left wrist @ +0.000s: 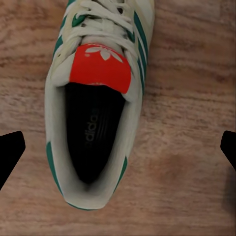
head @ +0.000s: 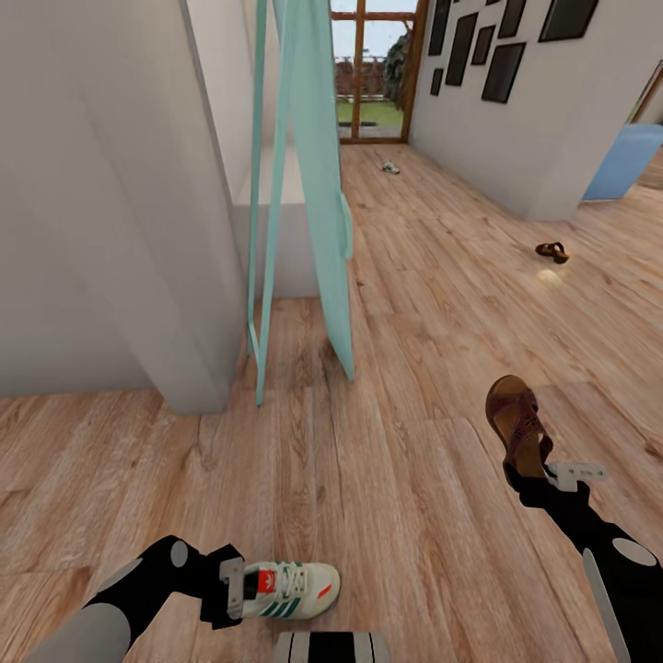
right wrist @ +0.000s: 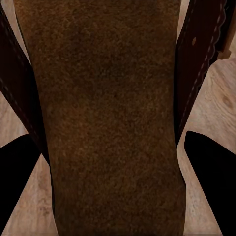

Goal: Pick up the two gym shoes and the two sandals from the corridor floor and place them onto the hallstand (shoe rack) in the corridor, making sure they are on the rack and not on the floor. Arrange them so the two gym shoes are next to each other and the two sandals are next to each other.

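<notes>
One gym shoe (head: 293,589), white with green stripes and a red-orange tongue patch, lies on the corridor floor (head: 396,497) just before my base. My left gripper (head: 238,589) hovers over its heel, open. In the left wrist view the black fingertips (left wrist: 11,153) stand wide of the shoe (left wrist: 93,113) without touching it. My right gripper (head: 527,471) is shut on a brown sandal (head: 516,419) at its heel, toe pointing away. The tan footbed (right wrist: 113,113) sits between the fingers (right wrist: 19,189). A second sandal (head: 552,251) lies far right. The other gym shoe (head: 390,168) lies far down the corridor. The hallstand is out of view.
A teal standing frame (head: 318,184) leans by a grey wall corner (head: 138,230) at left. A white wall with dark picture frames (head: 502,69) runs along the right. A glazed door (head: 368,69) ends the corridor. A blue panel (head: 626,161) stands far right.
</notes>
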Motion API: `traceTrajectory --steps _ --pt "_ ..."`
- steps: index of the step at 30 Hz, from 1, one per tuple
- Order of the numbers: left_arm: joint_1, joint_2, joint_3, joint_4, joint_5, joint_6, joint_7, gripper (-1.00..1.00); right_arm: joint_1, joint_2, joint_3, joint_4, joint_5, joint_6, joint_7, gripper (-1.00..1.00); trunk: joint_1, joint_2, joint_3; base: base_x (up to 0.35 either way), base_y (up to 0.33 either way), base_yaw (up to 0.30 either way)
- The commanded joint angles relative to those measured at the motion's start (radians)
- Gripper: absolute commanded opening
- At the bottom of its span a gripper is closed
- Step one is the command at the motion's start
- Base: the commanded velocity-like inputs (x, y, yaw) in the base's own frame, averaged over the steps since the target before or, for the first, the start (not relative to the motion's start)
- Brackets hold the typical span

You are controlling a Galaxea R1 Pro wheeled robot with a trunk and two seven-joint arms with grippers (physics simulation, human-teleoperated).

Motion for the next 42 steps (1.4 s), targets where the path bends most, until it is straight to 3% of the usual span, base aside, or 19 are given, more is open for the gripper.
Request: traceTrajectory --steps 1,11,23,42 --pt "0.000 0.001 -0.003 -0.002 -0.007 -0.009 0.000 1.00 -0.001 0.000 -0.002 -0.002 0.000 0.006 0.007 -1.00 0.000 0.000 -0.002 0.000 0.000 0.039" --pt "-0.004 0.011 -0.003 -0.004 -0.010 -0.008 0.002 1.00 0.000 0.000 -0.002 -0.002 -0.001 0.006 0.007 -1.00 0.000 0.000 -0.005 0.000 0.000 0.009" --pt "-0.033 0.025 -0.001 -0.068 -0.011 0.002 -0.001 1.00 -0.001 0.000 -0.002 -0.002 -0.001 0.006 0.006 -1.00 0.000 0.000 -0.006 0.000 0.000 0.000" --pt "-0.036 0.028 -0.003 -0.073 -0.012 0.002 -0.001 1.00 -0.001 0.000 -0.003 -0.002 -0.001 0.006 0.007 -1.00 0.008 -0.005 -0.104 0.000 0.000 0.000"
